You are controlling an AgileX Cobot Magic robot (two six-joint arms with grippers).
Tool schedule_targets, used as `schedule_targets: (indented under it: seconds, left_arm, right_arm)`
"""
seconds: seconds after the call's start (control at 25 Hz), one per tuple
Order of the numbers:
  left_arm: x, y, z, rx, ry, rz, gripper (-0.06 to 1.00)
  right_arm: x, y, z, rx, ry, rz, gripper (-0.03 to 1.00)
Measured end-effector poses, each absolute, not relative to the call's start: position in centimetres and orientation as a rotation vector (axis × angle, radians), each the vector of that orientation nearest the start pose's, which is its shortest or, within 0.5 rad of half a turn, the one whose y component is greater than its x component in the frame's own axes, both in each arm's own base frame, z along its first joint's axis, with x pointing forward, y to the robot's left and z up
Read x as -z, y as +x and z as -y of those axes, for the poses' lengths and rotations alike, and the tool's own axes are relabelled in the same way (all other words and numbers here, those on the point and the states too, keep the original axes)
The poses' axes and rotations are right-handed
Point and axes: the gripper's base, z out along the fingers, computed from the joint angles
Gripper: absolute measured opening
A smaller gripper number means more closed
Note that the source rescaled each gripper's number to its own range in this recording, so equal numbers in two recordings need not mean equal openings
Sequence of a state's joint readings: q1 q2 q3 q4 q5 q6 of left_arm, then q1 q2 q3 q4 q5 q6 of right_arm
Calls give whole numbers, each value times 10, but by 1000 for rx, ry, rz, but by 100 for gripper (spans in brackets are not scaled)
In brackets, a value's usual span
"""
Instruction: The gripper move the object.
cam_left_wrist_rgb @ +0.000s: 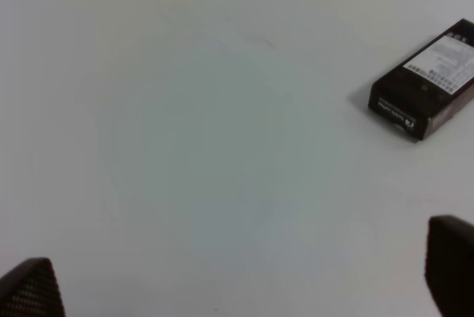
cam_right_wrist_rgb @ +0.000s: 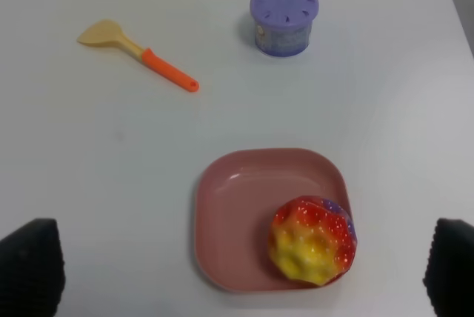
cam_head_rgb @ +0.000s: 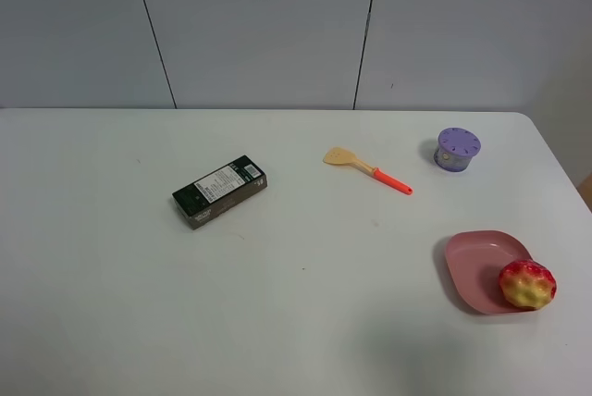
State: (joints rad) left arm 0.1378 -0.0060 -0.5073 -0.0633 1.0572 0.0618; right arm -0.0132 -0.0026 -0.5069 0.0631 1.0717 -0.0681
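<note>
The bumpy rainbow ball (cam_head_rgb: 527, 284), red and yellow with a little purple, lies on the near right part of a pink plate (cam_head_rgb: 474, 262) at the right of the white table. It also shows in the right wrist view (cam_right_wrist_rgb: 312, 241) on the plate (cam_right_wrist_rgb: 244, 206). My right gripper (cam_right_wrist_rgb: 241, 276) is open and empty, its dark fingertips (cam_right_wrist_rgb: 29, 269) spread wide apart, back from the plate. My left gripper (cam_left_wrist_rgb: 237, 280) is open and empty over bare table. Neither arm shows in the exterior high view.
A black rectangular box (cam_head_rgb: 219, 191) lies left of centre, also in the left wrist view (cam_left_wrist_rgb: 429, 81). A wooden spatula with an orange handle (cam_head_rgb: 368, 169) and a purple round container (cam_head_rgb: 457, 149) sit at the back right. The table's right edge runs close to the plate.
</note>
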Motion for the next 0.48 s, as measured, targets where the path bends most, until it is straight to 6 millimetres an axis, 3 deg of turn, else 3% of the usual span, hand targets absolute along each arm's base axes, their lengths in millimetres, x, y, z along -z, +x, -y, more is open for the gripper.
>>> schedule_targets:
  seconds: [0.48]
  left_arm:
    - [-280, -6, 6, -51, -74, -2025, 100]
  right_arm:
    - [-278, -7, -5, -25, -60, -2043, 99]
